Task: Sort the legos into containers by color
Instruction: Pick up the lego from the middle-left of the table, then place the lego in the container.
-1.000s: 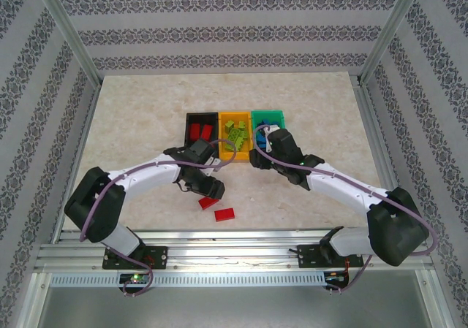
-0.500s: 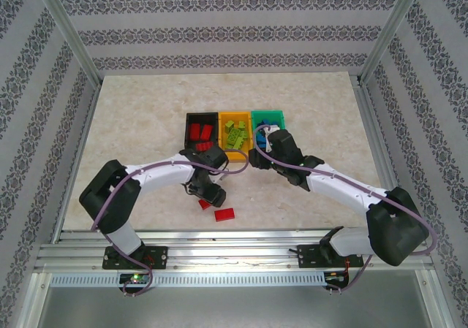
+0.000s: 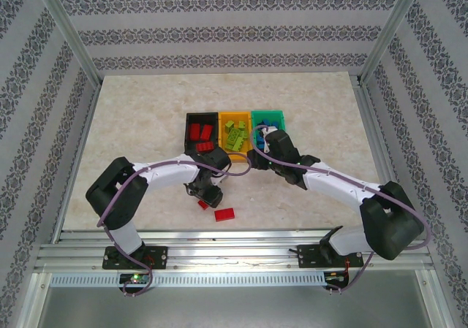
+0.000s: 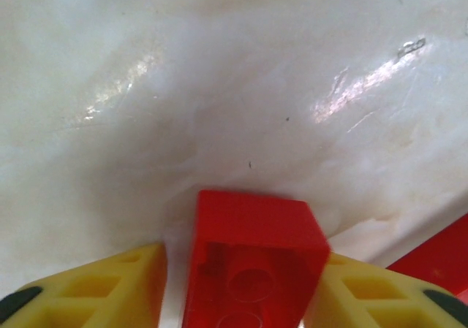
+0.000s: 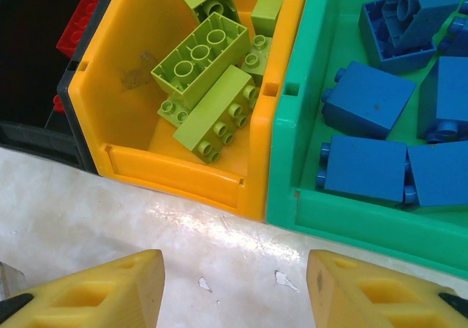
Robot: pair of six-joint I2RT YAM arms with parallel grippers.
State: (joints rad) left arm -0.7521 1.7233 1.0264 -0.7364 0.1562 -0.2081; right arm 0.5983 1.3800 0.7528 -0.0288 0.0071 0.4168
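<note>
Left gripper [image 4: 235, 302]: I am straddling a red brick [image 4: 252, 248] lying on the table [image 4: 219, 87], fingers not clenched.
Right gripper [image 5: 235, 288]: I am hovering released, facing the orange bin [image 5: 183, 178] and green bin [image 5: 351, 222].

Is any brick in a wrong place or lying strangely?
Two red bricks lie on the table, outside the bins: one between the left gripper's open jaws, hollow side toward the camera, the other beside it.
</note>
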